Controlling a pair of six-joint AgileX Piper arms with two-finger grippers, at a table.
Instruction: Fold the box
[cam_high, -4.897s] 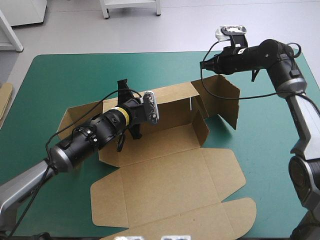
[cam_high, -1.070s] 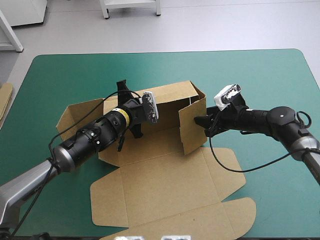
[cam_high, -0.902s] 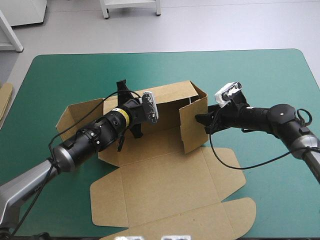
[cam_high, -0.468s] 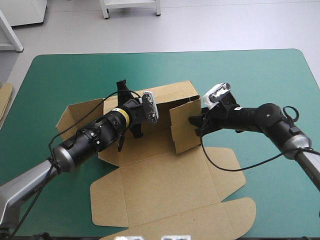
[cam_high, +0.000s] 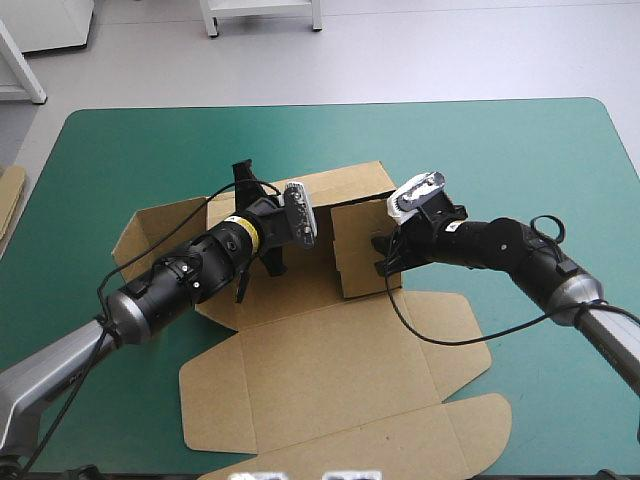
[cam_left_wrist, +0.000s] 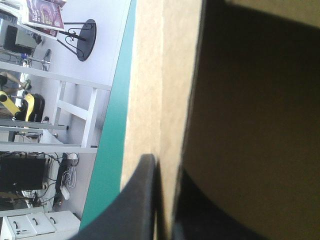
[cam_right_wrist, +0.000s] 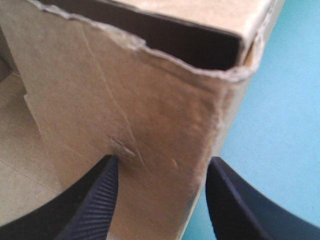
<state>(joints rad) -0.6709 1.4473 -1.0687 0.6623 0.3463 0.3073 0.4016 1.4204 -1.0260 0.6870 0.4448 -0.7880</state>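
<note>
At table (cam_high: 520, 150) centre, the box (cam_high: 300, 340) lies long axis 9-to-3. My left claw (cam_left_wrist: 166, 167) pinches its rear wall (cam_high: 345, 185); my right claw (cam_right_wrist: 161, 162), spread, presses the end flap (cam_high: 358, 245) at 3 o'clock.

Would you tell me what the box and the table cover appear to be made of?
The box: brown cardboard, matte, with scored fold lines and a frayed cut edge. The teal-green cover: smooth, matte, seamless; perhaps rubber mat or fabric, cannot tell which.
</note>
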